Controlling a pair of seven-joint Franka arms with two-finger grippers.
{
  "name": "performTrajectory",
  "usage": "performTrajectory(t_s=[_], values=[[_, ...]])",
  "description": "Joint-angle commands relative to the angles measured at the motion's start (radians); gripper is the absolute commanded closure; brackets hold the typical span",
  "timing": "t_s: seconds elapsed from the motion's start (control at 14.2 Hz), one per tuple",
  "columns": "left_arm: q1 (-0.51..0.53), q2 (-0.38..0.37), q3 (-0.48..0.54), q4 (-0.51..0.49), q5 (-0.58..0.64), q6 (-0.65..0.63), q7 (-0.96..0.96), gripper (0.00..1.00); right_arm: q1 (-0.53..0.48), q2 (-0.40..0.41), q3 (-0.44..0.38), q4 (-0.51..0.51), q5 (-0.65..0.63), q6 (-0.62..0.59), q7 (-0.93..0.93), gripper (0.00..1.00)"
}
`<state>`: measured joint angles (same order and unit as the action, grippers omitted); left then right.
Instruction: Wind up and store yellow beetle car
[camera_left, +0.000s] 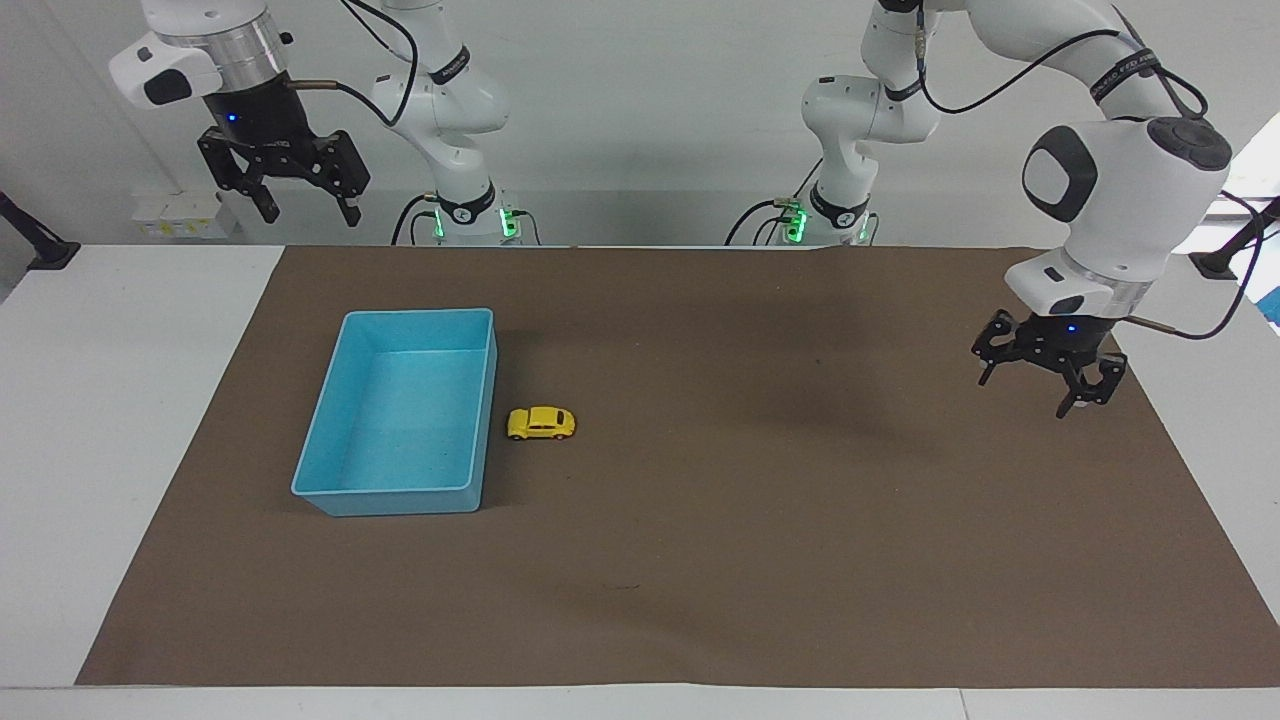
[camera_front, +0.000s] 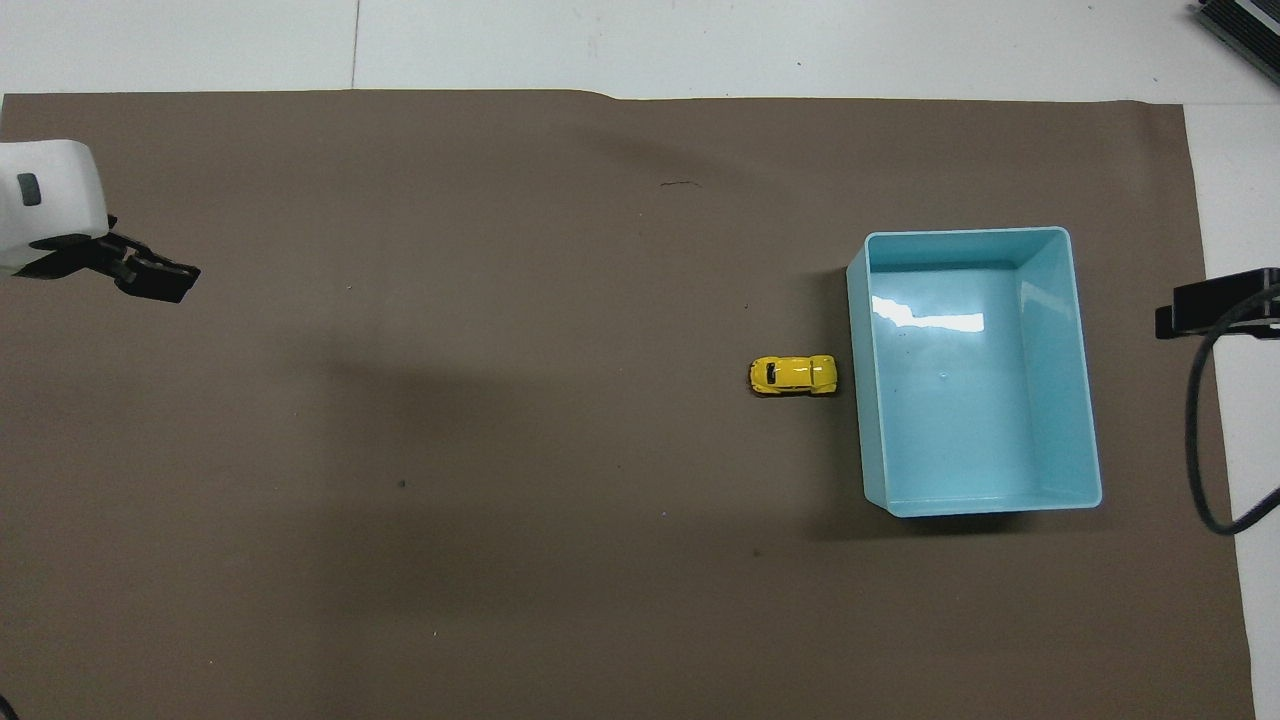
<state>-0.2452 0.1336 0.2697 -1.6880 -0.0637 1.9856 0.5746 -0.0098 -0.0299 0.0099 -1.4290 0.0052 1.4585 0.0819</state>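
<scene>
Yellow beetle car (camera_left: 541, 423) beside, perhaps touching, blue tray (camera_left: 330, 484); left gripper (camera_left: 1036, 387) and right gripper (camera_left: 308, 212) both open, empty

Layout of the table at this moment

The mat (camera_left: 700, 560) covers the table (camera_left: 120, 420), filling most of both views. On it, the tray (camera_left: 330, 485) sits left of centre in the facing view and at the right in the overhead view. The yellow beetle car (camera_left: 541, 423) stands on the mat just beside the tray's long wall, outside it, on the side toward the left arm's end, lengthwise across the frame.
</scene>
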Motion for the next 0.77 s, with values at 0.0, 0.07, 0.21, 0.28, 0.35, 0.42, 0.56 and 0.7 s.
performTrajectory(t_s=[0.0,0.07,0.21,0.28,0.35,0.42,0.56,0.7], values=[[0.010,-0.011,-0.003,0.079,0.013,-0.120,-0.184,0.00,-0.002,-0.024,0.013,-0.027,-0.004,0.013,-0.086,0.00],[0.010,-0.026,-0.004,0.079,0.007,-0.146,-0.253,0.00,-0.002,-0.027,0.013,-0.031,-0.004,0.011,-0.203,0.00],[-0.006,-0.060,-0.017,0.080,0.005,-0.207,-0.422,0.00,0.002,-0.054,0.018,-0.072,-0.004,0.013,-0.438,0.00],[-0.008,-0.075,-0.021,0.080,0.004,-0.243,-0.465,0.00,0.002,-0.074,0.019,-0.103,-0.004,0.013,-0.511,0.00],[-0.008,-0.103,-0.036,0.080,0.004,-0.285,-0.476,0.00,0.005,-0.088,0.021,-0.128,-0.004,0.013,-0.595,0.00],[-0.008,-0.127,-0.041,0.074,0.004,-0.309,-0.470,0.00,0.023,-0.091,0.021,-0.139,-0.004,0.013,-0.690,0.00],[-0.008,-0.146,-0.041,0.051,0.004,-0.343,-0.476,0.00,0.037,-0.087,0.022,-0.149,-0.011,0.014,-0.836,0.00],[-0.009,-0.149,-0.043,0.053,0.007,-0.381,-0.457,0.00,0.071,-0.084,0.022,-0.174,-0.024,0.057,-0.945,0.00]])
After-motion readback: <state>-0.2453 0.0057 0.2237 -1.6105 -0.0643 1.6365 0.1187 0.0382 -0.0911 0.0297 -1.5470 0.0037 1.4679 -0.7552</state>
